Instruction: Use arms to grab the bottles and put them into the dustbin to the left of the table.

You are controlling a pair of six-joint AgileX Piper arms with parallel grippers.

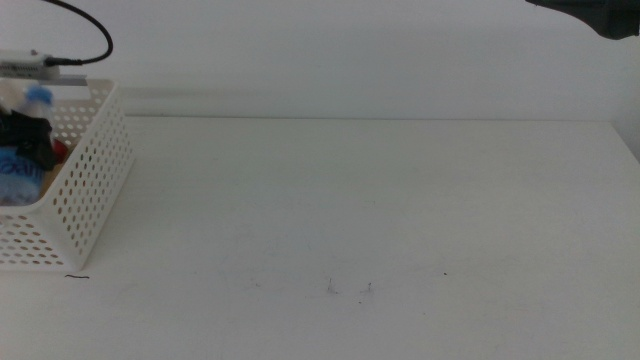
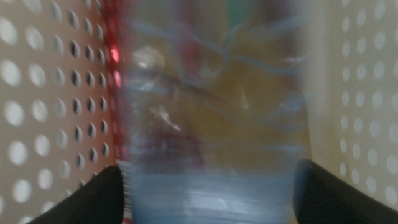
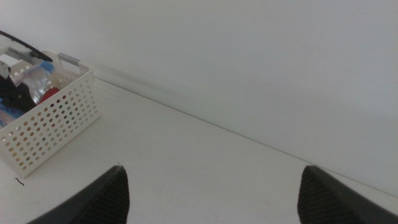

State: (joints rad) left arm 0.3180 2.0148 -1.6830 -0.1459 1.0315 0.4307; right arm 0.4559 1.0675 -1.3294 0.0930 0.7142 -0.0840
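No fully readable text, brand, number or sign anywhere. Water bottle [image 2: 211, 124] fills the left wrist view between the left gripper [image 2: 208, 196] jaws, but it's blurred; blue label [image 1: 18, 185] shows in the middle view with white letters, only partly legible. Red can [image 2: 115, 74] beside it: just a red strip w/ white trim, no lettering visible. Basket [image 1: 90, 190] walls are plain perforated plastic, no markings. Table [image 1: 380, 220] has a few small dark marks [image 1: 348, 289], none of them characters. Right wrist view: basket far too small for any print to be made out.
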